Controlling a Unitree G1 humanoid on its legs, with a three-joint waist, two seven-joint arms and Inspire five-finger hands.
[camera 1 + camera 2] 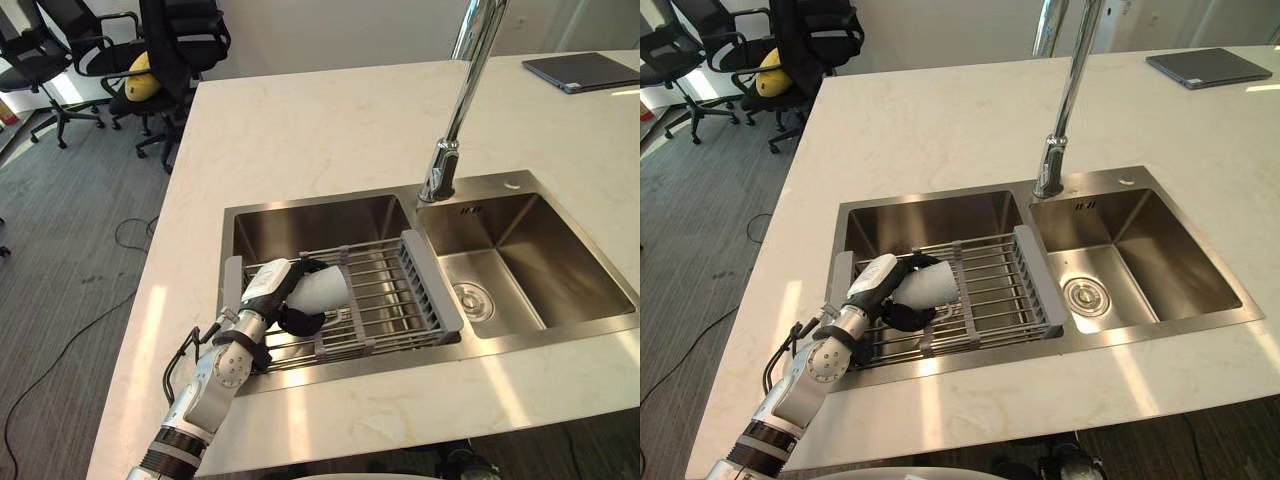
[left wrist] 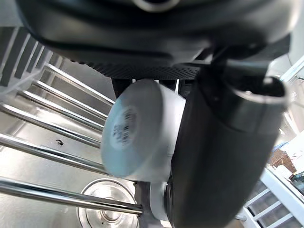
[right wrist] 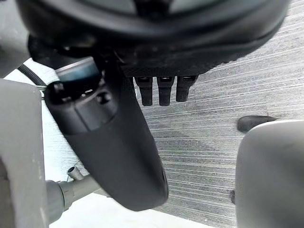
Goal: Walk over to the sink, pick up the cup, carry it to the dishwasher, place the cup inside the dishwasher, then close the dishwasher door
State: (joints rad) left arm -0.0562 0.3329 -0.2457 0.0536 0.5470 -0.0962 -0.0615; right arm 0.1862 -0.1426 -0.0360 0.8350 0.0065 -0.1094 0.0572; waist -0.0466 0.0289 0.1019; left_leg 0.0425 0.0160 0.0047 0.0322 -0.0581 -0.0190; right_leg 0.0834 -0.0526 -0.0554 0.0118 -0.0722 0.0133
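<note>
A white cup lies on its side on a grey wire rack that spans the left basin of the steel sink. My left hand reaches down from the counter's near edge and is curled round the cup's near end. In the left wrist view the cup's base sits between the thumb and the palm, above the rack's bars. My right hand hangs over the striped floor with its fingers relaxed and nothing in it.
A tall chrome faucet rises behind the divider between the basins. The right basin holds only its drain. A dark flat device lies at the counter's far right. Black office chairs stand on the grey carpet at the far left.
</note>
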